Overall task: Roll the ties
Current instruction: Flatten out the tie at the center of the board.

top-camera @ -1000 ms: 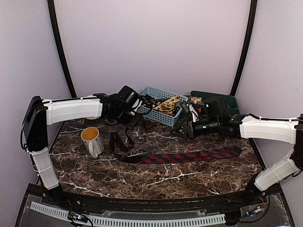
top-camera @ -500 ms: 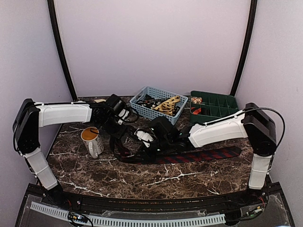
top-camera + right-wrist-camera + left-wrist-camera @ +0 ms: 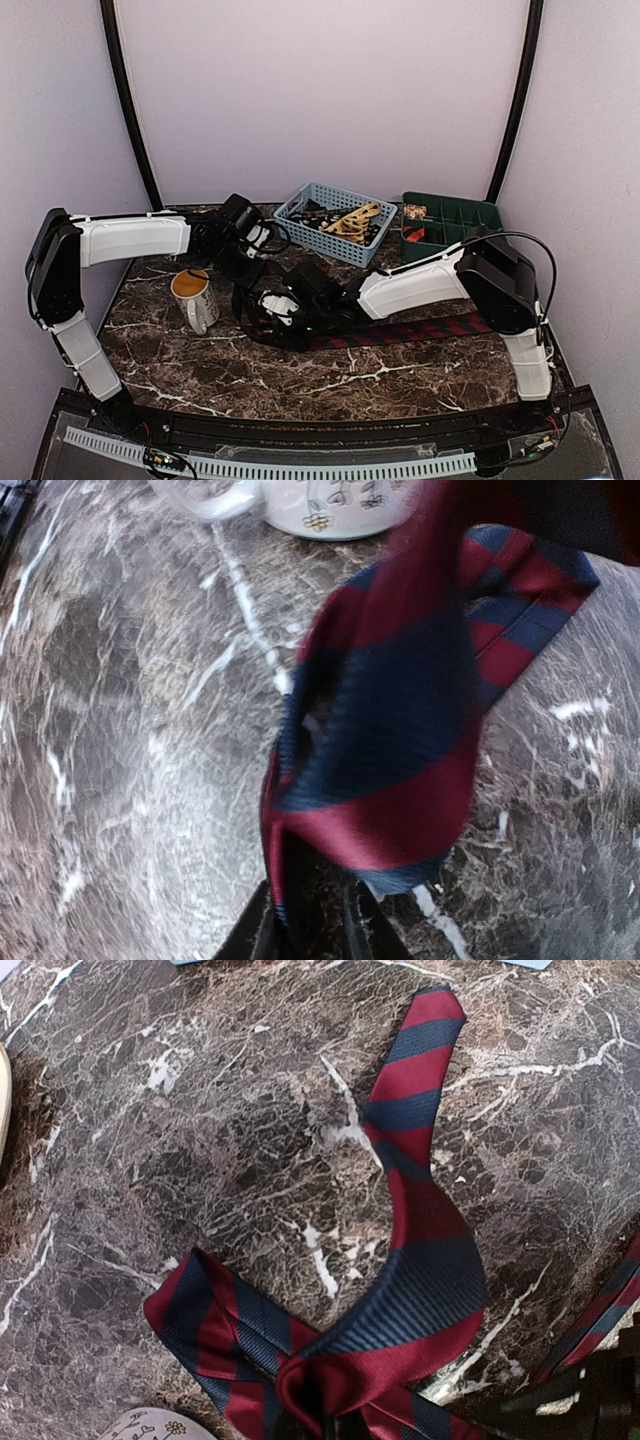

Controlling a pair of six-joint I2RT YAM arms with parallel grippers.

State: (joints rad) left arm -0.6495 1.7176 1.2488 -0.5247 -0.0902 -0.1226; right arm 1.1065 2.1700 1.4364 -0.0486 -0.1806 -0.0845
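1. A dark blue and red diagonally striped fabric necktie (image 3: 420, 330) is lying across the middle of the brown white-veined marble desk (image 3: 330, 385). Its wide end is pointing right, and its left part is bunching up into loops.
2. The right arm is reaching leftward over the necktie. The right hand (image 3: 312, 925) is sitting at the bunched left end. Its dark fingers (image 3: 375, 930) are drawn close together with a fold of the necktie running down between them. The wrist view is blurred, but the fingers are still closing around the fabric.
3. Just behind it, the left hand (image 3: 252, 272) is angling down from the left. It is fully closed and gripping a gathered fold of the necktie, and the narrow end is curling away over the marble.
4. A white ceramic mug with a flower print (image 3: 197, 298) is standing upright just left of both hands.
5. Farther back, a light blue plastic lattice basket (image 3: 330, 243) is holding tan patterned pieces.
6. A dark green compartmented tray (image 3: 455, 198) is sitting to the basket's right.
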